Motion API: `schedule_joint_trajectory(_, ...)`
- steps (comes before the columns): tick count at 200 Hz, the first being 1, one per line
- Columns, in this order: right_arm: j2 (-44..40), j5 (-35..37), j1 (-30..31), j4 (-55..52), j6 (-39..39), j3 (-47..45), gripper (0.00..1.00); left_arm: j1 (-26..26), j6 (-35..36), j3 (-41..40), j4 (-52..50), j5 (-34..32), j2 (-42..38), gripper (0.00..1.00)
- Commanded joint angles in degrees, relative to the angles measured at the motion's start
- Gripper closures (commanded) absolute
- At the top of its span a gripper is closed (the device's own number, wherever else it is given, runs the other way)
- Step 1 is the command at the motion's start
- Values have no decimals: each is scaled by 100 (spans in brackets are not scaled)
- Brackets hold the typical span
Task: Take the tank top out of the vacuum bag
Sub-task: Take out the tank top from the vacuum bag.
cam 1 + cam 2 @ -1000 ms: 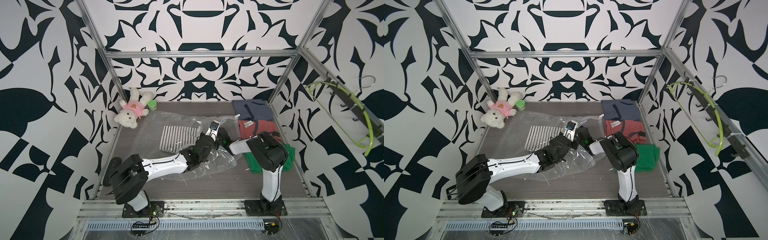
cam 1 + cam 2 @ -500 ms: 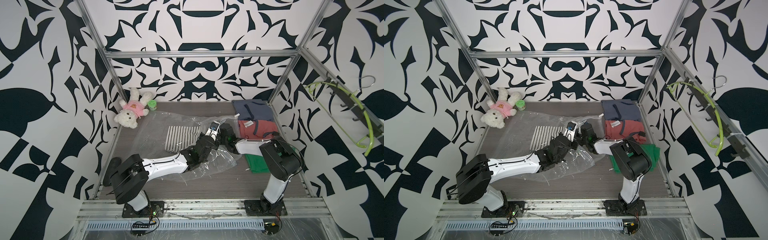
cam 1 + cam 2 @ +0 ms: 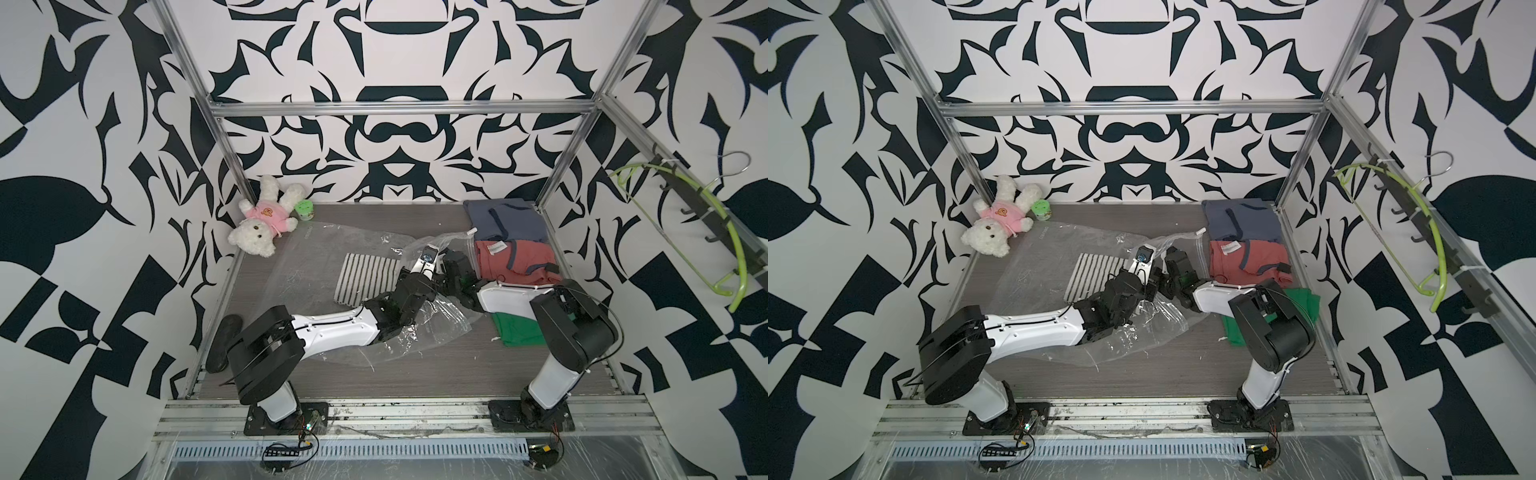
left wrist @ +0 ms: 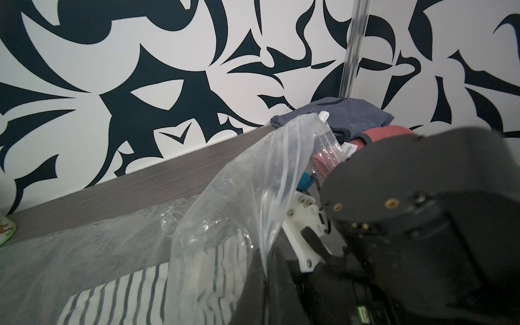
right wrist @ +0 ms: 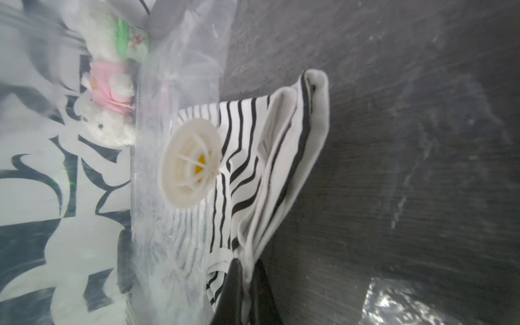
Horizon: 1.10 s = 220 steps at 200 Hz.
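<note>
The clear vacuum bag lies crumpled across the middle of the grey table. Its round white valve shows in the right wrist view. The black-and-white striped tank top is folded inside it. My right gripper reaches into the bag's mouth and is shut on the tank top's near edge. My left gripper is shut on the bag's upper film, holding it raised beside the right wrist. In both top views the two wrists meet at the bag's right end, and the fingertips are hidden there.
A white teddy bear and a green jar sit at the back left. Folded blue, red and green garments are stacked along the right side. Hangers hang on the right wall.
The right arm's elbow has swung out to the right. The striped tank top has slid a little to the right inside the bag. The left arm has barely moved.
</note>
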Motion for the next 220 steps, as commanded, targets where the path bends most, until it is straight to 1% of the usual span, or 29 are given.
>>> schedule_joint_trajectory(1,-272,183,-79,-245,-179,60,100,43,-56,88,40,-67,36,100)
schedule_joint_trajectory(38,-422,279,-146,-398,-170,-99,100,43,-98,66,31,-55,18,100)
schedule_joint_trajectory(87,-420,361,-172,-454,-136,-293,100,52,-131,158,-28,-44,131,100)
schedule_joint_trajectory(133,-1008,639,-181,-957,-402,-286,100,52,-171,235,-107,-38,180,100)
schedule_joint_trajectory(171,-1231,552,-284,-1197,-401,-418,100,53,-187,246,-143,-81,193,100)
schedule_joint_trajectory(220,-1131,518,-374,-1075,-141,-768,100,61,-232,239,-197,-74,220,100)
